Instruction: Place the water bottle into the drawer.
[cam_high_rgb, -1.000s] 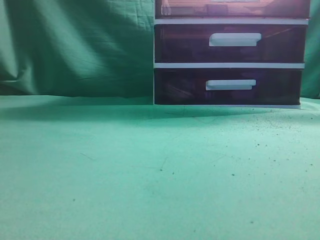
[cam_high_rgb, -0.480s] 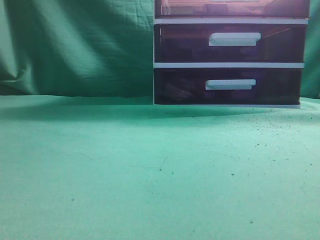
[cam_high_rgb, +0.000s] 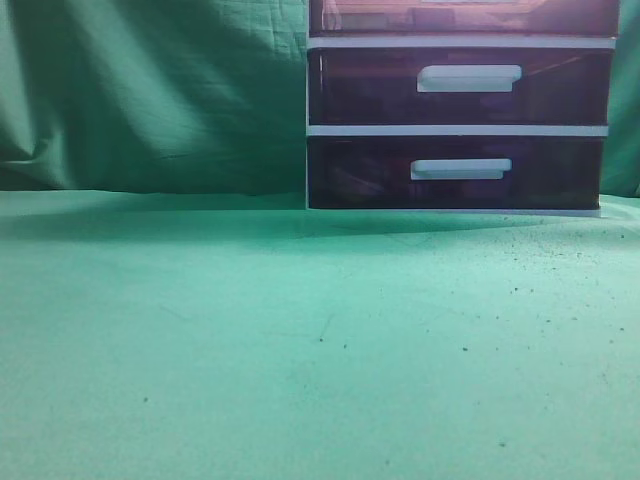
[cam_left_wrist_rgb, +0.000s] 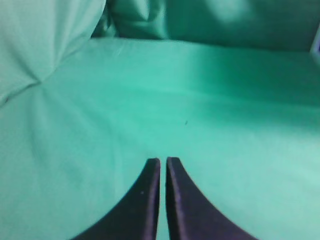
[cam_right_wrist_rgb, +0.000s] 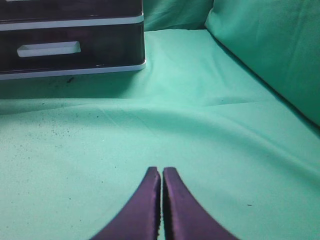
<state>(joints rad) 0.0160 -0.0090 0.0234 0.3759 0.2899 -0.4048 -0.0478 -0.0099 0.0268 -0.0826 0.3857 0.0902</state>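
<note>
Pinkish-brown see-through drawer (cam_high_rgb: 465, 17) atop the chest, seemingly shut, partly cropped by frame edge.

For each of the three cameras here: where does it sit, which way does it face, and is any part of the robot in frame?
Exterior: low, at table height, facing the chest; top drawer cropped; no robot visible.
Left wrist: above the green cloth, looking forward and down; left gripper, fingers together.
Right wrist: same angle, facing the chest's lower corner; right gripper, fingers together.
Shared: exterior and right wrist both show the chest.

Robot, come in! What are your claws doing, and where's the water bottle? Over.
Left claw shut, empty. Right claw shut, empty. No bottle visible. Pinkish-brown see-through top drawer looks closed; green cloth table bare in front.
</note>
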